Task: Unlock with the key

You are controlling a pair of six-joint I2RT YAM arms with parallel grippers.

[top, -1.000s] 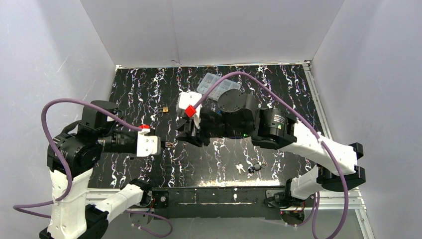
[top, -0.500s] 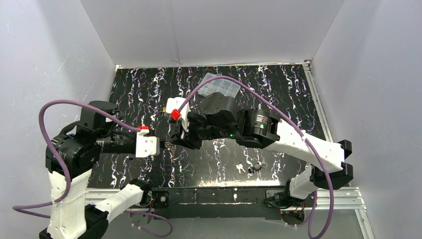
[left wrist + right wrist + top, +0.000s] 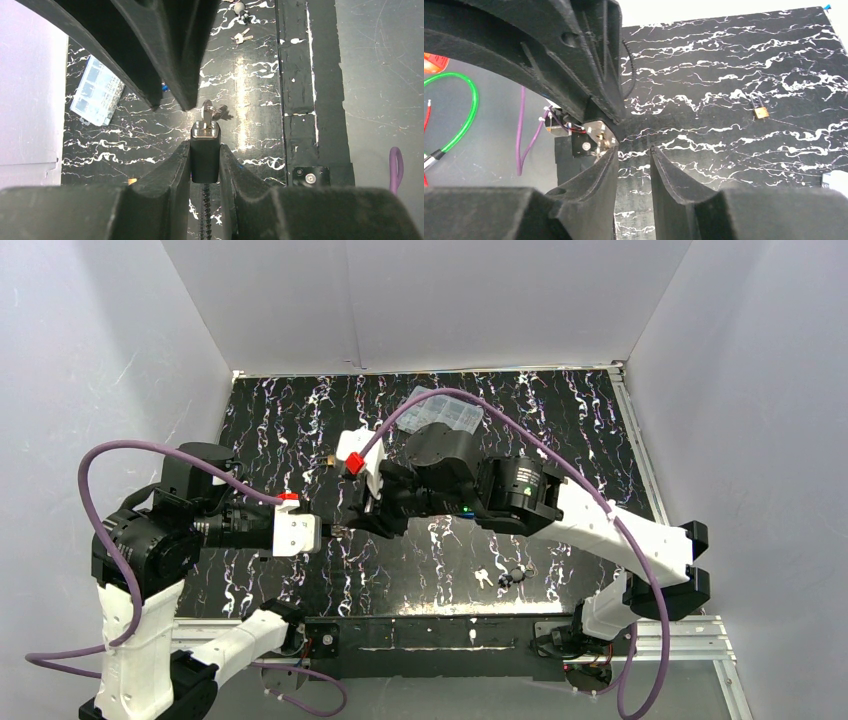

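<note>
Black padlock (image 3: 205, 160) sits clamped between left fingers (image 3: 167, 172), its key (image 3: 208, 109) indistinct.

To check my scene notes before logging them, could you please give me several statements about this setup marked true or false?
1. The left gripper clamps the dark padlock. True.
2. The clear plastic box lies by the arm bases. False: it lies toward the far edge of the table.
3. Loose keys lie on the table near its front edge. True.
4. The right gripper is shut tight. False: a gap shows between its fingers.
5. A brass padlock lies on the table. True.
</note>
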